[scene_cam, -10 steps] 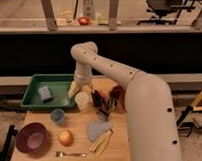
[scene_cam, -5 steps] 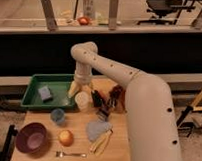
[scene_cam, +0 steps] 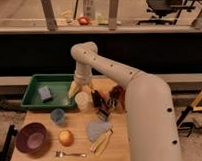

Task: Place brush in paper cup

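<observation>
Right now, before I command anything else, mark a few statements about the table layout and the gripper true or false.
1. The gripper hangs just above the paper cup. True.
2. The blue cup stands inside the green tray. False: it stands on the table, in front of the tray.
3. The purple bowl sits at the table's front left corner. True.
4. The fork lies in the purple bowl. False: it lies on the table near the front edge, beside the orange fruit.
5. The pale yellow sticks lie near the front of the table. True.
</observation>
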